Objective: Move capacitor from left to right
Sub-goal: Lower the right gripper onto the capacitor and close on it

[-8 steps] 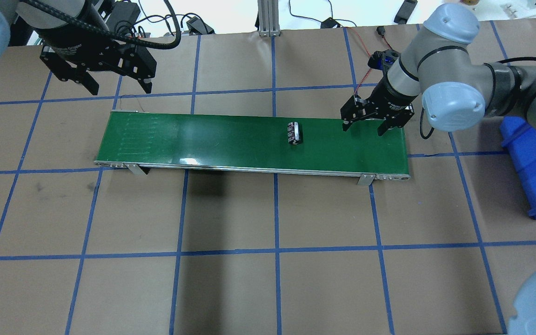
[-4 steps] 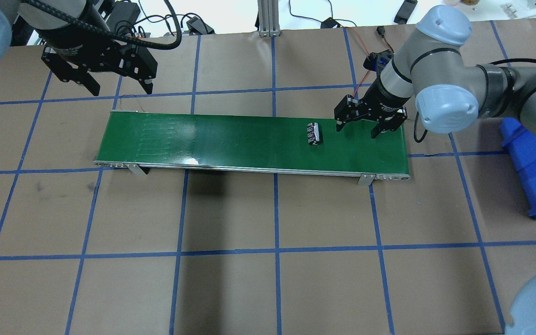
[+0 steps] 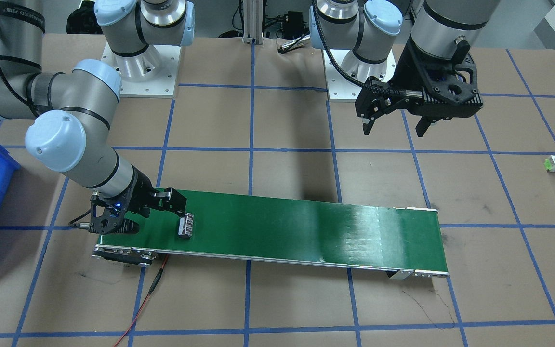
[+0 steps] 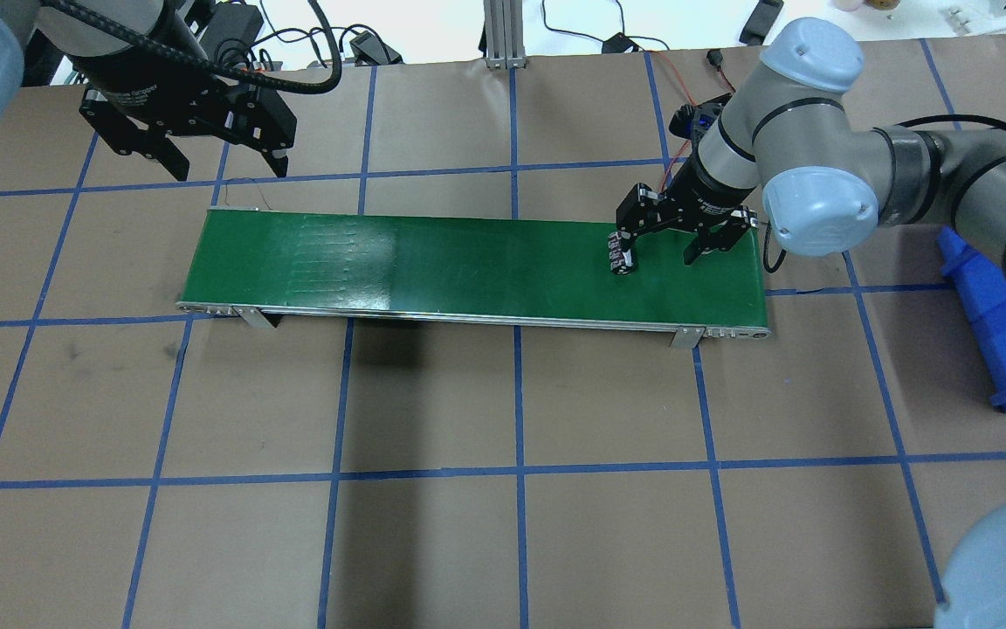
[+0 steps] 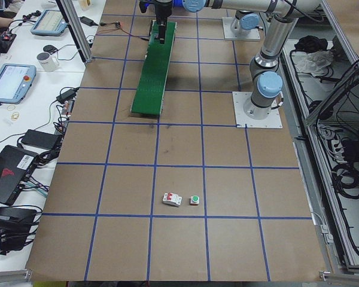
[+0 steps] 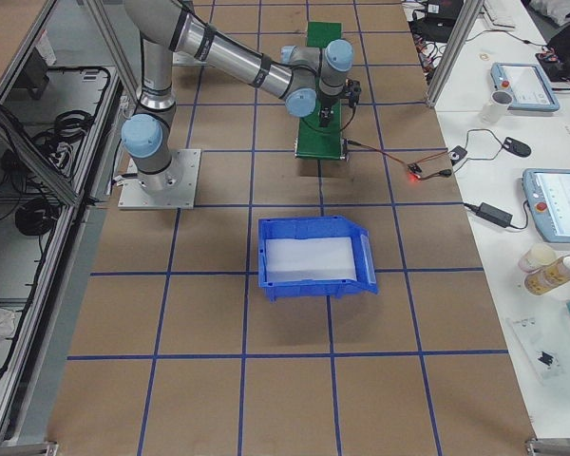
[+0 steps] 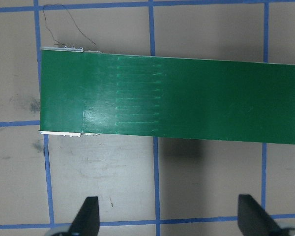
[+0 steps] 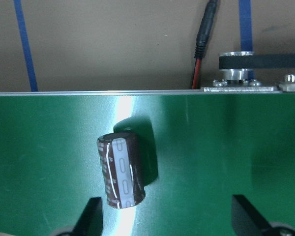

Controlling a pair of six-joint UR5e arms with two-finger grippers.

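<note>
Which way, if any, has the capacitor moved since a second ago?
Yes. Overhead, the capacitor has shifted rightward along the green conveyor, nearer its right end and the right end effector.

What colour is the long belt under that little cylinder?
The belt is glossy green, best seen overhead.

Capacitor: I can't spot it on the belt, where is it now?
Overhead, the capacitor lies on its side near the green belt's right end, beside one finger of the open right gripper, ungripped.
</note>
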